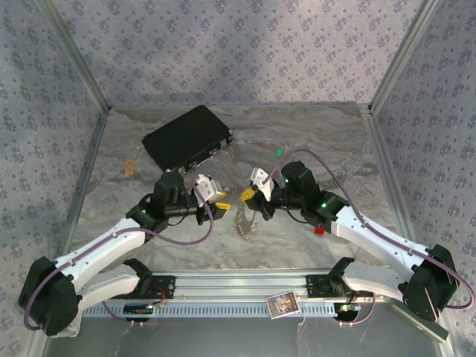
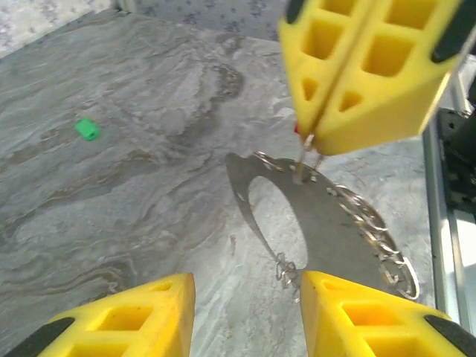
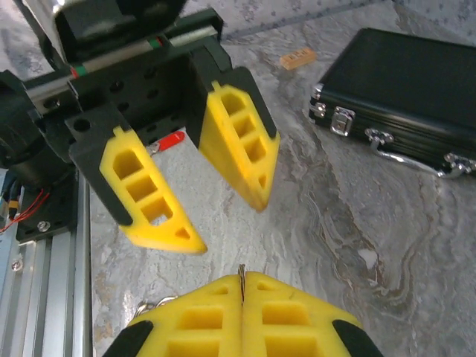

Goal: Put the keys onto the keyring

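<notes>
right gripper point(image 2: 312, 137) pinched shut on keyring point(image 2: 335, 230) rim at 12 o'clock; left gripper point(image 2: 247, 286) half-open at keyring's 6 o'clock; best clamp keyring steady before threading.

Over keyring point(image 2: 336, 239), right gripper point(image 2: 313, 138), holding its top point(image 2: 304, 159)

Shiny silver keyring point(image 2: 335, 230), small green block point(image 2: 87, 129) well apart

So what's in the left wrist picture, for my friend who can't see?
The right hand, yellow fingers shut, pinches the top of a shiny silver metal keyring with a chain. The left hand is open below.
</notes>
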{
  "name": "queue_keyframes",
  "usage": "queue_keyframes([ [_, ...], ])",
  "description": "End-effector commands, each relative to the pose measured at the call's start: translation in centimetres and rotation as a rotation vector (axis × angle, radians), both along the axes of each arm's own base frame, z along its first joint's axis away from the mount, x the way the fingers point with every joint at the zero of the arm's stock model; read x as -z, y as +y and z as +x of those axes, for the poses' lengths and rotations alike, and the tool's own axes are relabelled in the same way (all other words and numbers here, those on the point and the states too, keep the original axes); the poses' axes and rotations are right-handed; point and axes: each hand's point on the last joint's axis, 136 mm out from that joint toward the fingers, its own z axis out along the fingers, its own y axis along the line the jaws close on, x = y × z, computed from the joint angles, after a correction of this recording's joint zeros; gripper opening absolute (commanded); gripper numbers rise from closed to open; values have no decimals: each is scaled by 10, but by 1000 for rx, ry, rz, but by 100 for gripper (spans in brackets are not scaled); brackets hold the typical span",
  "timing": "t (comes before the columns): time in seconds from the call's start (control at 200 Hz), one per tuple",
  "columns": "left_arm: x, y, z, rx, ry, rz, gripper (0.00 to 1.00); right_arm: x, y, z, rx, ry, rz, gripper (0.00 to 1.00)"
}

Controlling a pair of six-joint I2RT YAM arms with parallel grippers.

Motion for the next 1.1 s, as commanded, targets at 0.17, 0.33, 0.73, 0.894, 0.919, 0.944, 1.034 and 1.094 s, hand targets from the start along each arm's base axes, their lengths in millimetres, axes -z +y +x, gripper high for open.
queue_keyframes([
  [0.17,-32,-11,-17,138,-122,-105,37,-18,16,-18,-132,-93,20,0],
  [0.33,-29,-12,-27,186,-111,-98,35,-21,20,-18,-130,-112,4,0],
  [0.73,-15,-7,-28,183,-110,-18,38,-16,20,-15,-107,-153,-46,0],
  [0.894,-16,-11,-30,210,-99,-25,35,-16,25,-19,-135,-156,-52,0],
  [0.919,-17,-12,-31,218,-97,-29,35,-16,27,-20,-140,-156,-50,0],
  [0.944,-18,-13,-32,222,-96,-33,34,-16,27,-20,-141,-158,-50,0],
  [1.034,-18,-15,-33,241,-87,-37,27,-17,32,-22,-153,-158,-44,0],
  [1.094,-18,-16,-34,249,-83,-35,24,-16,34,-22,-158,-157,-45,0],
])
